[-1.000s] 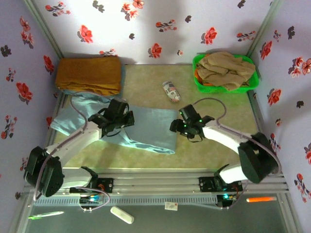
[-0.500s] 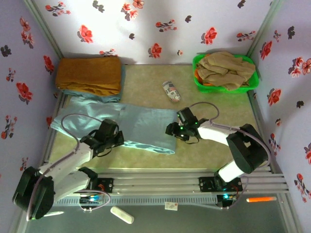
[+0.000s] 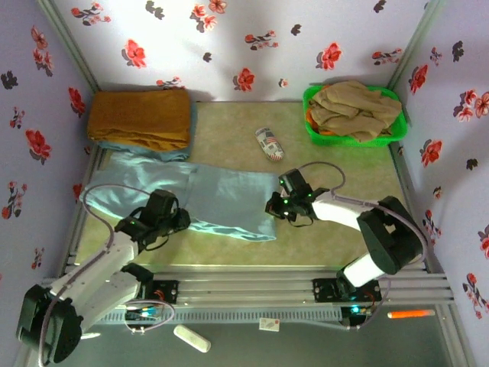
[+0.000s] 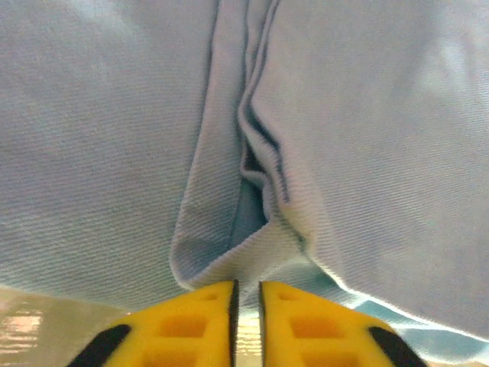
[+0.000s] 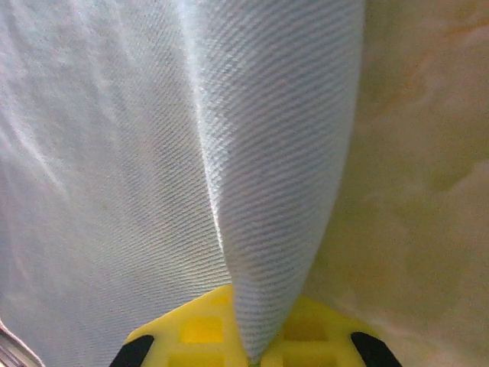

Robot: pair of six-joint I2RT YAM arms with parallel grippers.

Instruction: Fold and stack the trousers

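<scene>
Trousers: the trousers [image 3: 221, 200] lay across the left and middle of the bench [image 3: 336, 172], long side running left to right, with the near edge rumpled.
Right tool: the right tool [image 3: 271, 208] was at the cloth's right-hand edge. Its wrist view showed a ridge of fabric pinched between the yellow fingers [image 5: 191, 330]. A second earlier it had stood apart, short of that edge.
Left tool: the left tool [image 3: 182, 222] sat low at the near edge, left of middle. Its fingers [image 4: 191, 317] were a narrow slit apart with nothing between them, and a creased fold lay just ahead.
Change: the left arm had drawn back from above the cloth toward the near edge, and the cloth lay flatter than before.
Reading: probably one grip secured and the second not yet taken. Lengthwise fold already made.
Next: the left tool likely needs to close on that crease before any lift.
Elsewhere: folded mustard cloth [image 3: 137, 115] back left and green basket [image 3: 311, 122] back right, both well apart from the work.
</scene>
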